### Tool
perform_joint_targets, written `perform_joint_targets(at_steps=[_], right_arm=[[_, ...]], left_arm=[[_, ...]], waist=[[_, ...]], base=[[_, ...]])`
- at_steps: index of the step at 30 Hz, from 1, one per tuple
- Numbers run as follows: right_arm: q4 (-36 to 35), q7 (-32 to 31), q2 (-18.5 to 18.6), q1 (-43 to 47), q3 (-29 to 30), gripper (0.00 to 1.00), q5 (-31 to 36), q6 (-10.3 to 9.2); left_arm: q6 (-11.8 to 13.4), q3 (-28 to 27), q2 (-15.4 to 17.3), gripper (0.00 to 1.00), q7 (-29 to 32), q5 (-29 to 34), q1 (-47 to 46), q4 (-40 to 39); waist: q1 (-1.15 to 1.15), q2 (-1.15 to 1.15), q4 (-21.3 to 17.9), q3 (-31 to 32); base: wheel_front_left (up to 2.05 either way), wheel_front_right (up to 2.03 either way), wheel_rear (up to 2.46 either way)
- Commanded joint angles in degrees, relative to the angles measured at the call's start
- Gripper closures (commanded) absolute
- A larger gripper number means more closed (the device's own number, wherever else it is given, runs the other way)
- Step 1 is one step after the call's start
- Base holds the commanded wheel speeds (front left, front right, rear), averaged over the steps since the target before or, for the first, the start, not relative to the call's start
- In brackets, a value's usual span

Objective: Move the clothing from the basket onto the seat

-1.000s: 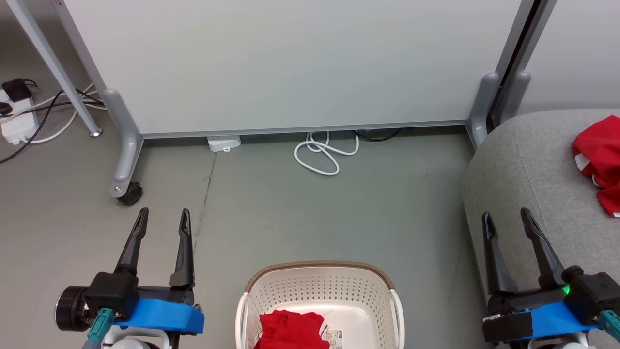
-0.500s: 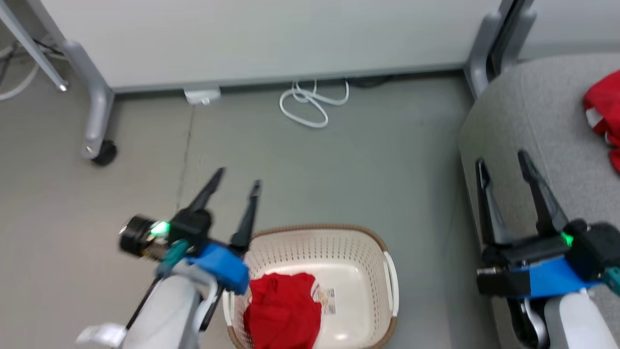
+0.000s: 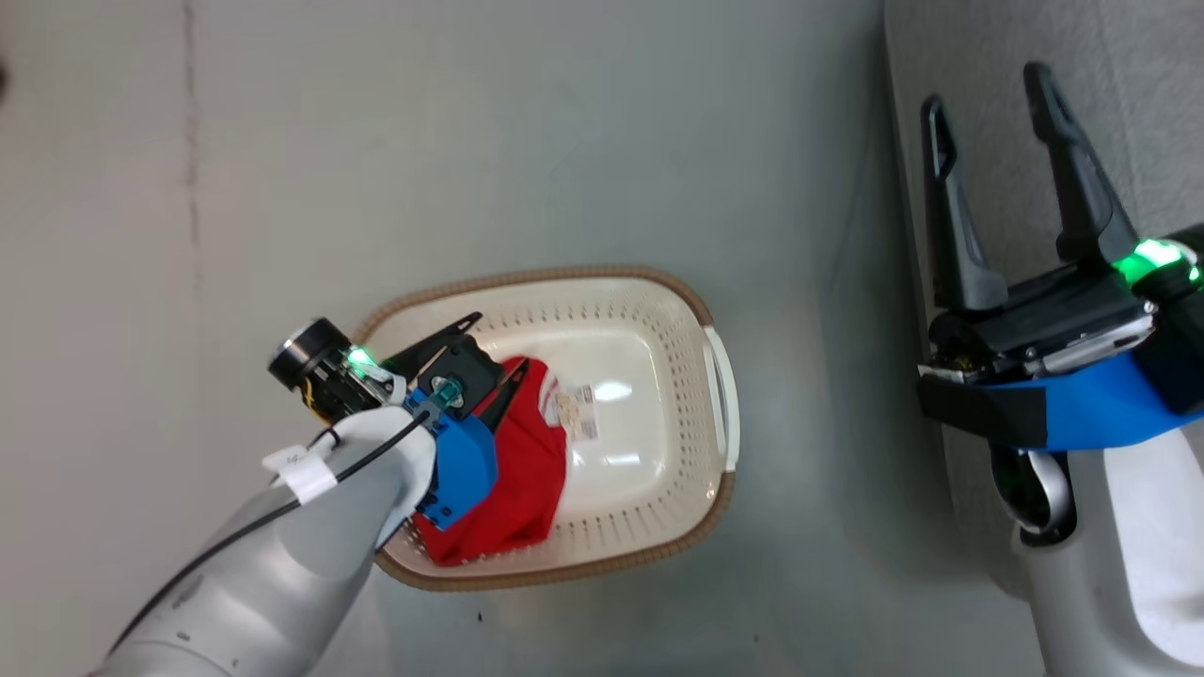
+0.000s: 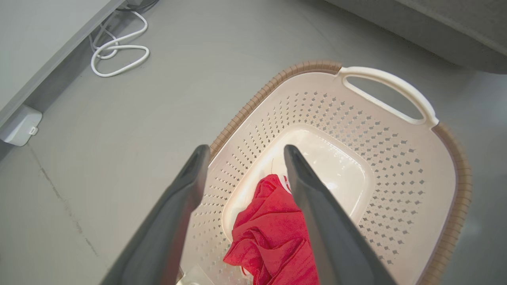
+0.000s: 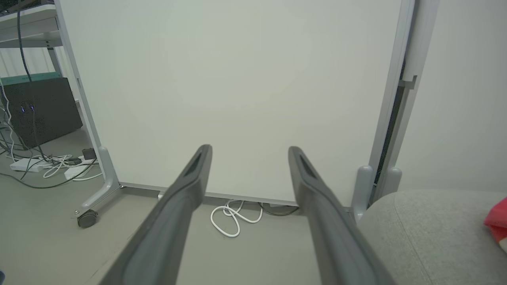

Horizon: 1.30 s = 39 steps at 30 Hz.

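The left gripper (image 4: pixel 245 152), wide and empty, hangs over the basket (image 3: pixel 564 275), where a red garment (image 4: pixel 271 231) lies crumpled on its floor: judged light, limp, not slippery, best pinched at a raised fold mid-heap; right gripper (image 3: pixel 983 85), also wide, hangs by the seat (image 3: pixel 1157 113).

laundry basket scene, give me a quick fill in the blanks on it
1. The soft red fabric garment lies ____ the cream-white perforated plastic basket.
2. The left gripper over the basket is ____, not shut.
3. The basket's woven-look rim is coloured ____.
Missing words: inside; open; brown.
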<state>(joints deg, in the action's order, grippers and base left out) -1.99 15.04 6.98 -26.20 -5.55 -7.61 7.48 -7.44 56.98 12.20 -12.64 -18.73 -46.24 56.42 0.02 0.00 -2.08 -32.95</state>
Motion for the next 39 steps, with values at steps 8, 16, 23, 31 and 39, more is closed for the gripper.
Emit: perform_joint_targets(at_steps=[8, 16, 23, 31, 39], right_arm=[[-2.23, 0.21, -0.49, -5.92, -1.24, 0.0, 0.43, 0.03], [-4.01, 0.22, -1.44, -8.07, -1.42, 0.0, 1.12, 0.03], [-6.04, 0.22, -2.34, -7.12, -0.35, 0.0, 2.53, 0.03], [-8.95, 0.21, -3.18, -5.51, 0.55, 0.0, 3.38, 0.03], [-10.13, 0.22, -3.62, -5.09, 0.63, 0.0, 3.99, 0.03]], left_arm=[[0.0, 12.94, 1.97, 0.0, 9.29, -3.47, -8.51, 7.84], [0.0, 16.45, 2.89, 0.0, 18.46, 1.98, -11.96, 11.17], [-0.01, 16.54, 2.97, 0.0, 25.13, 7.11, -13.08, 13.36], [-0.01, 16.54, 2.31, 0.0, 25.85, 9.28, -15.2, 12.51], [-0.01, 16.55, 0.66, 0.65, 24.78, 9.61, -16.56, 11.79]], waist=[[-0.02, 0.0, -4.56, -14.2], [-0.02, 0.0, -6.39, -20.11], [-0.02, 0.0, -7.75, -23.92], [-0.02, 0.0, -8.52, -27.56], [-0.02, 0.0, -8.43, -28.64]], base=[[0.0, 0.0, 0.0], [0.0, 0.0, 0.0], [0.0, 0.0, 0.0], [0.0, 0.0, 0.0], [0.0, 0.0, 0.0]])
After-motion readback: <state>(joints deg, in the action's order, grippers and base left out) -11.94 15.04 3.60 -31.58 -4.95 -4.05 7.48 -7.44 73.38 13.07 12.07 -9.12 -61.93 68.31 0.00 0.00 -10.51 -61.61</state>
